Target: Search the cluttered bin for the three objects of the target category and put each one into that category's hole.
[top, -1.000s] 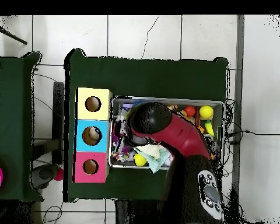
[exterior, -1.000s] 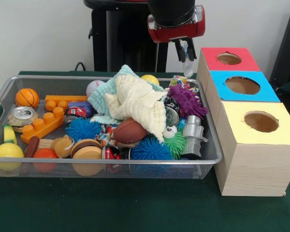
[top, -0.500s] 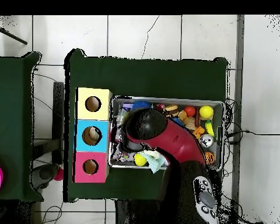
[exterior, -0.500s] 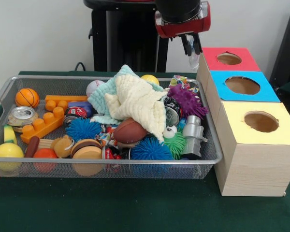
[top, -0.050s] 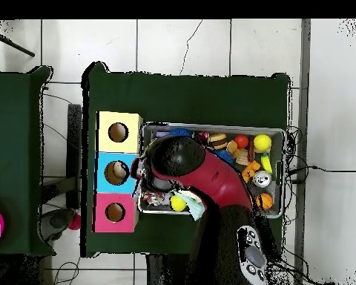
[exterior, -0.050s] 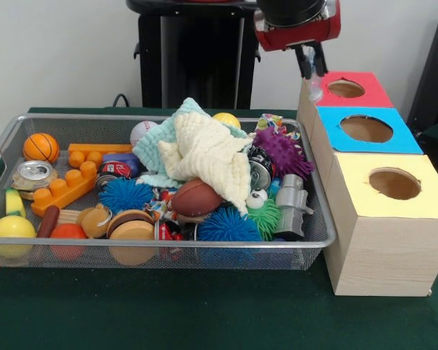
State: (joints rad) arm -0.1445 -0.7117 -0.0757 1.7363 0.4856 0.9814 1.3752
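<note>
**Pale object at the red box: line it up before letting go**

Pale object [exterior, -0.050s: 315, 92] is the piece in hand, though it is too small and washed-out to identify. It hangs from the gripper's tips at the far end of the row of boxes.

Nearest on the green surface [exterior, -0.050s: 204, 313] sits the wire bin [exterior, -0.050s: 160, 241], heaped with balls, cans, blocks and a knitted cloth [exterior, -0.050s: 204, 149]. To its right stands the yellow box [exterior, -0.050s: 416, 197], then the blue box [exterior, -0.050s: 409, 142], then the red box [exterior, -0.050s: 372, 95] farthest back.

The gripper [exterior, -0.050s: 312, 69] hovers above the red box's near-left corner, its fingers drawn together on the pale object. The object dangles just beside the box's edge, short of the red hole [exterior, -0.050s: 346, 88].

Judged from this, the step is the drop. To do it well, the gripper should travel sideways until the object hangs squarely over the hole, staying high enough that the dangling end clears the rim. Then it should lower a little and part its fingers. Releasing now would likely send the object down the box's side or back into the bin.
</note>
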